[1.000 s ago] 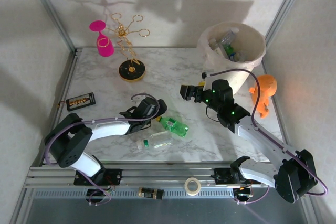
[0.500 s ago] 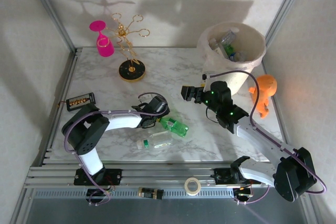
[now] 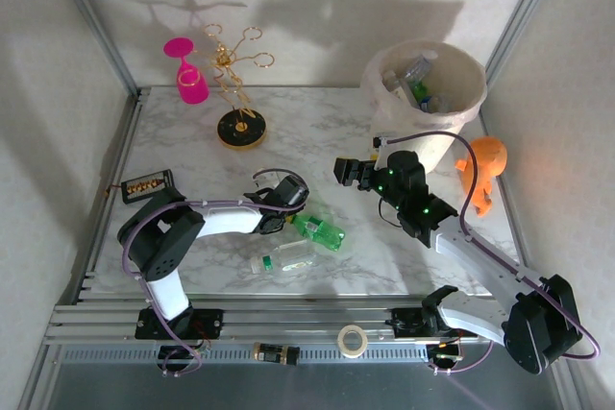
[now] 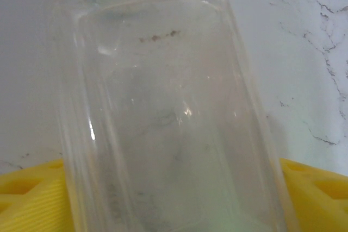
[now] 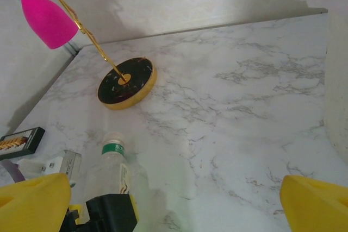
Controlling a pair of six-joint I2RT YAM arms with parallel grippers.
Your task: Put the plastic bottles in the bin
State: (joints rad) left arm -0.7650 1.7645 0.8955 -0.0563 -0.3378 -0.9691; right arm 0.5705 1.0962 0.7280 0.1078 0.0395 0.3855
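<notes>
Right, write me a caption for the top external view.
Left gripper at a green-labelled bottle on the marble table; right gripper open near the part-filled bin.

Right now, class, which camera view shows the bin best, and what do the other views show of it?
The top external view shows it best. There the whole bin is in frame, with its open rim and the bottles lying inside. The right wrist view catches a strip of its cream wall along the right edge.

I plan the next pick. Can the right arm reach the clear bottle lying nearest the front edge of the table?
Probably yes. The right arm has open, empty jaws, and the clear bottle lies uncovered; only the green bottle and the left arm crowd the path.
</notes>
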